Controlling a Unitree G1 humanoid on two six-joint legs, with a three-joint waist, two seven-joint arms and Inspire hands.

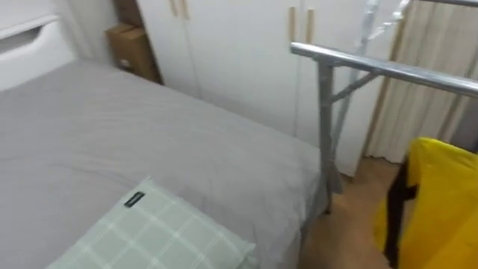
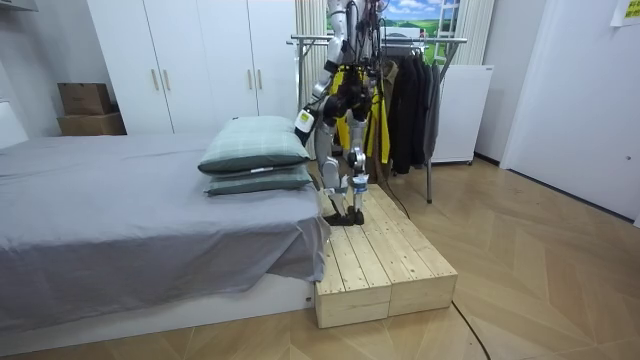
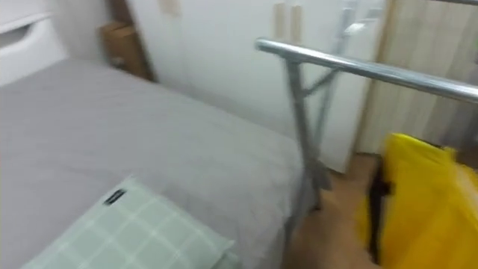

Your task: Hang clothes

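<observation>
A yellow garment (image 1: 441,202) with a black strap hangs at the right, below the silver rail (image 1: 388,69) of the clothes rack. In the room view the robot stands on a wooden platform (image 2: 385,265) between the bed and the rack (image 2: 440,41), close to the yellow garment (image 2: 381,130). Its left hand (image 2: 304,122) is low beside the pillows, too small to read. Whether either hand touches the garment cannot be made out.
A grey bed (image 1: 149,142) with a green checked pillow (image 1: 157,235) lies to the left. White wardrobe doors (image 1: 239,52) stand behind it, with cardboard boxes (image 1: 133,48) in the corner. Dark clothes (image 2: 410,100) hang on the rack. Wooden floor lies beyond.
</observation>
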